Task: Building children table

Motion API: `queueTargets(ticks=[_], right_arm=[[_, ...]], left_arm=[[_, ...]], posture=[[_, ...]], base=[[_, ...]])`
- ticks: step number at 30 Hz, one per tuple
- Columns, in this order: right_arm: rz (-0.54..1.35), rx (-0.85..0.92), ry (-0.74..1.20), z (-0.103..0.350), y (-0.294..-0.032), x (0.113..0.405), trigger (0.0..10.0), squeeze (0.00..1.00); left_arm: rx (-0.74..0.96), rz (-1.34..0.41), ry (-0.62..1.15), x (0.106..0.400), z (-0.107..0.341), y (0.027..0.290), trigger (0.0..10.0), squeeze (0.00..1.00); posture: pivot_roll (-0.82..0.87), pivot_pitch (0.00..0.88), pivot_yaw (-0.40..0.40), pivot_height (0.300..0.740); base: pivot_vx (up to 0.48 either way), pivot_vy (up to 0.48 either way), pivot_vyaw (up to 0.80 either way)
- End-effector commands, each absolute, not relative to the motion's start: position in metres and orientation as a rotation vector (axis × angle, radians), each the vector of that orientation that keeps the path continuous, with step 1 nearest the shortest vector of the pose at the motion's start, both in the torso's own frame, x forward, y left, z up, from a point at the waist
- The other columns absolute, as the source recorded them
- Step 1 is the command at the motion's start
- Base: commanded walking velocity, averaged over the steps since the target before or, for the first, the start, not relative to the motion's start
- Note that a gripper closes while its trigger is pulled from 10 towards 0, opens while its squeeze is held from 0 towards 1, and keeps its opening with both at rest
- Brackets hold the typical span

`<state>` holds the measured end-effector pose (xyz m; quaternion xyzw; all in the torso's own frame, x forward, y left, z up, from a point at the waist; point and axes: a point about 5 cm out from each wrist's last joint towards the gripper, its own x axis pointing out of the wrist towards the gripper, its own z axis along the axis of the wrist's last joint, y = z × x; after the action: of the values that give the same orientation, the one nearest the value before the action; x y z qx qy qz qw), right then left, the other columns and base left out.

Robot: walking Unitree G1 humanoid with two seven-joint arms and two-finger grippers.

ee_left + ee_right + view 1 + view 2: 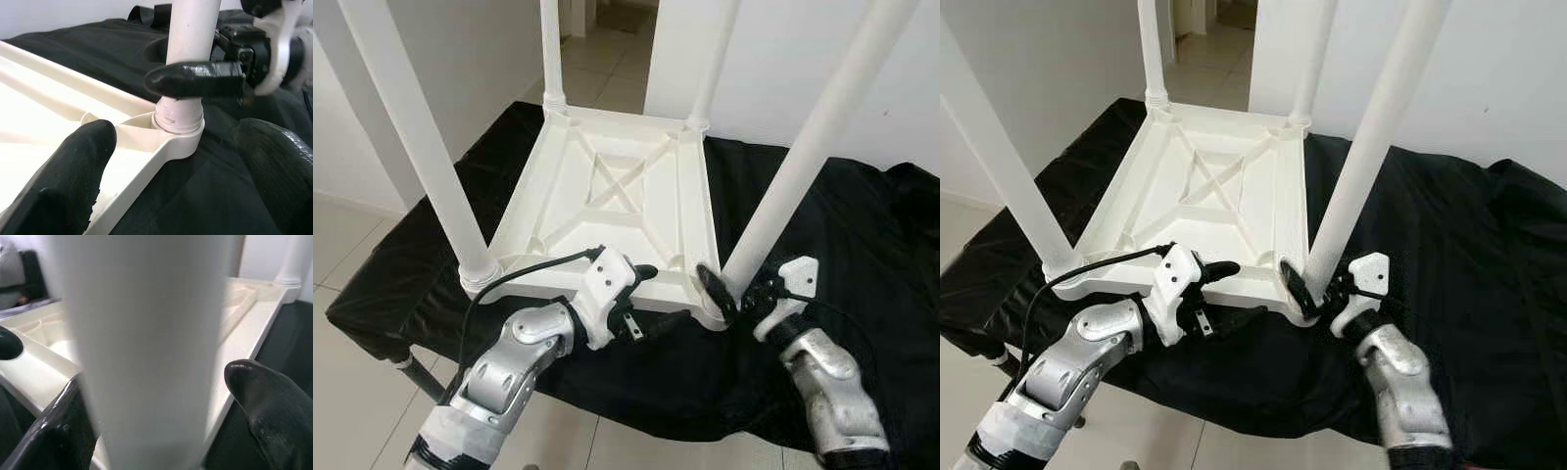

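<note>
Our right hand (1317, 290) is open around near-right leg (1361, 157) at its base | left hand (1229, 292) wide astride upturned table's (1205, 196) rim | black-draped worktop (1449, 255)

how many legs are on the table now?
4, one per corner of the upturned tabletop: near-left leg, far-left leg, far-right leg, near-right leg with the right gripper around its base.

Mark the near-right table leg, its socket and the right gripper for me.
near-right table leg (803, 157), left eye view, mid shaft.
socket (180, 128), left wrist view, collar at the leg's base.
right gripper (732, 292), left eye view, between its fingertips.
</note>
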<state>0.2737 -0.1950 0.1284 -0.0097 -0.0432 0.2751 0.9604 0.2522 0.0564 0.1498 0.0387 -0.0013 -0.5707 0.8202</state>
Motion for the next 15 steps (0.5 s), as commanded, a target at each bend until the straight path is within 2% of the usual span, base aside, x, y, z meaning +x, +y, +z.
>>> queueTargets(ticks=[1,5,6,8,9,12,13,14,15], right_arm=[[0.606,-0.018,-0.062,0.126,-0.197,0.279,10.0,0.0],[0.651,-0.024,-0.043,0.125,-0.196,0.283,10.0,0.0],[0.709,-0.031,-0.02,0.124,-0.194,0.286,6.4,0.0],[0.709,-0.031,-0.02,0.124,-0.194,0.286,6.4,0.0],[0.729,-0.034,-0.009,0.122,-0.193,0.287,4.3,0.0],[0.744,-0.039,0.0,0.121,-0.193,0.288,4.3,0.0],[0.754,-0.048,0.008,0.119,-0.193,0.288,3.8,0.0],[0.768,-0.054,0.019,0.117,-0.196,0.29,0.0,0.0],[0.768,-0.054,0.019,0.117,-0.196,0.29,0.0,0.0]], left_arm=[[0.096,-1.233,-0.006,0.252,0.152,0.054,10.0,0.0],[0.098,-1.237,-0.01,0.252,0.153,0.052,10.0,0.0],[0.1,-1.242,-0.01,0.252,0.153,0.052,10.0,0.0],[0.1,-1.242,-0.01,0.252,0.153,0.052,10.0,0.0],[0.1,-1.244,-0.011,0.252,0.153,0.051,10.0,0.0],[0.1,-1.245,-0.011,0.252,0.153,0.051,10.0,0.0],[0.1,-1.245,-0.012,0.253,0.153,0.051,10.0,0.0],[0.101,-1.246,-0.015,0.253,0.154,0.051,10.0,0.0],[0.101,-1.246,-0.015,0.253,0.154,0.051,10.0,0.0]], posture=[[-0.04,0.0,-0.055,0.74],[-0.04,0.0,-0.052,0.74],[-0.03,0.0,-0.053,0.74],[-0.03,0.0,-0.053,0.74],[-0.03,0.0,-0.052,0.74],[-0.03,0.0,-0.052,0.74],[-0.03,0.0,-0.053,0.74],[-0.03,0.0,-0.054,0.74],[-0.03,0.0,-0.054,0.74]], base=[[0.0,0.0,0.0],[0.0,0.0,0.0],[0.0,0.0,0.0],[0.0,0.0,0.0],[0.0,0.0,0.0],[0.0,0.0,0.0],[0.0,0.0,0.0],[0.0,0.0,0.0],[0.0,0.0,0.0]])
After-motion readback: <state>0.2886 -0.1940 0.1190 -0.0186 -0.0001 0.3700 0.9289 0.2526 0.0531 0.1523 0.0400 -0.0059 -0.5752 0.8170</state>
